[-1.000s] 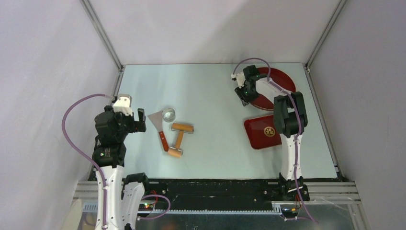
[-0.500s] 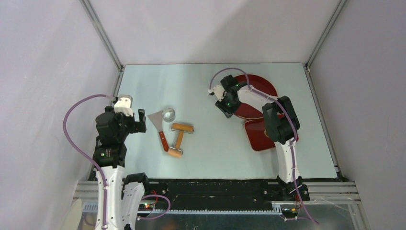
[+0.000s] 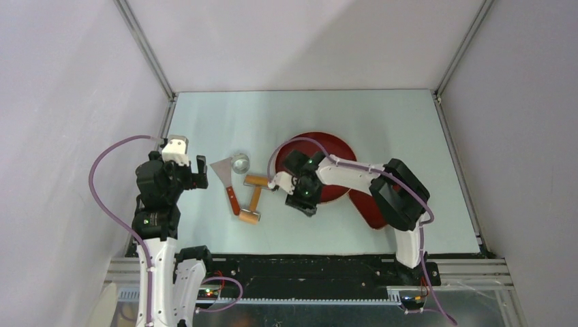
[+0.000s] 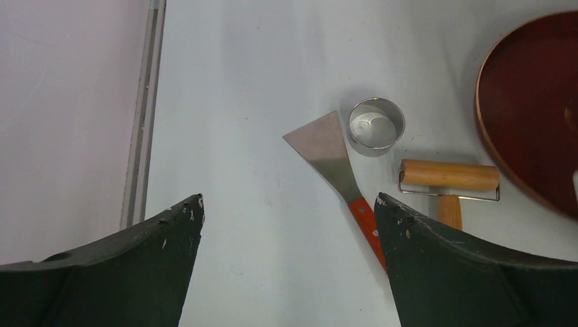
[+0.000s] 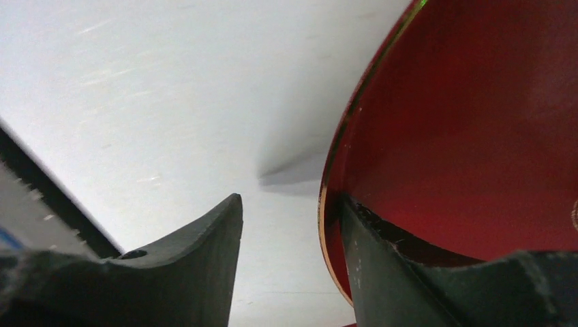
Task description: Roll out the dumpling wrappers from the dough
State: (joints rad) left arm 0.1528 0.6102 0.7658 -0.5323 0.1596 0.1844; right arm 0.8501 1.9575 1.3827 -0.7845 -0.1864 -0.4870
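The round red plate (image 3: 320, 146) lies mid-table, and its rim (image 5: 334, 170) stands between my right gripper's (image 3: 300, 194) fingers. That gripper (image 5: 292, 199) is open: one finger (image 5: 382, 259) rests inside the plate and the other stands apart from the rim, with bare table between. No dough or wrapper shows; the arm covers part of the plate. My left gripper (image 3: 194, 170) hovers open and empty (image 4: 288, 197) left of the tools. A wooden rolling pin (image 3: 259, 182) lies just left of the plate (image 4: 531, 102).
A shiny metal ring cutter (image 3: 240, 163) and a red-handled scraper (image 3: 225, 170) lie beside the rolling pin (image 4: 450, 175). The cutter (image 4: 376, 122) and scraper (image 4: 327, 146) are ahead of my left fingers. A dark red rectangular tray (image 3: 364, 204) sits partly under the right arm.
My right gripper has swept from the back right toward the centre and nearer, and the red plate has come along with it, ending beside the rolling pin. The left arm has not moved.
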